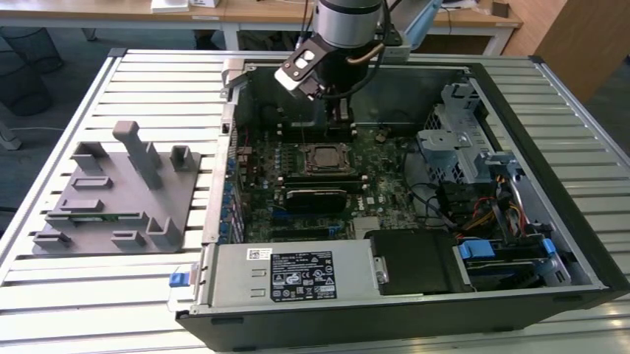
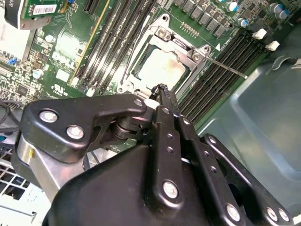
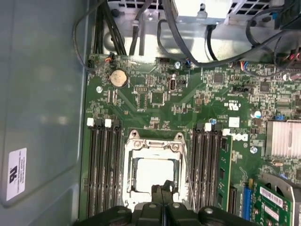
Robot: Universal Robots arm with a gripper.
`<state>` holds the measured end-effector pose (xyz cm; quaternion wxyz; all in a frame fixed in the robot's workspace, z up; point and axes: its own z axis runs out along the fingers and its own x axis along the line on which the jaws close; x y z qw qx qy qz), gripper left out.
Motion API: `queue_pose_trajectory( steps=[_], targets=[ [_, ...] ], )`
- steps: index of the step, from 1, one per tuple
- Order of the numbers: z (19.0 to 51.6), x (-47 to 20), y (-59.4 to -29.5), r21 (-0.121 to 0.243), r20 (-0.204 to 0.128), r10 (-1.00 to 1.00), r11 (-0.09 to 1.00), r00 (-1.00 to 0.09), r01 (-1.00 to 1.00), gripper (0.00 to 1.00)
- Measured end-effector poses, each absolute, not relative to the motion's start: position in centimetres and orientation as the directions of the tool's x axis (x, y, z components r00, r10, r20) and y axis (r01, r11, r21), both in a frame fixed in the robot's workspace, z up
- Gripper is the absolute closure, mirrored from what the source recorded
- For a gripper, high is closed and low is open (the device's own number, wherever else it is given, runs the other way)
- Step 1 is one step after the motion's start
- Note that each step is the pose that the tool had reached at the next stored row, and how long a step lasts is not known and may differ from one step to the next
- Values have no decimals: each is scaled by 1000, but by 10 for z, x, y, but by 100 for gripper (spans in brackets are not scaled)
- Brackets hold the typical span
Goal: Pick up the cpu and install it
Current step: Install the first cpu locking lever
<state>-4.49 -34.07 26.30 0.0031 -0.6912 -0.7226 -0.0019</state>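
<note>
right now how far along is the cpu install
Looks done: the cpu already lies flat inside the socket frame on the motherboard, away from the grey fixture. In hand: nothing; the pincer is shut and empty, poised over the socket's edge. Left: I cannot tell whether the cpu is fully seated or the latch lever is closed.
</note>
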Motion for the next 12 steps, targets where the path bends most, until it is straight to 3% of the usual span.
queue_pose_trajectory(
  steps=[12],
  targets=[
    [262,-46,-341,-6,-9,974,227,-227,974,89]
  ],
)
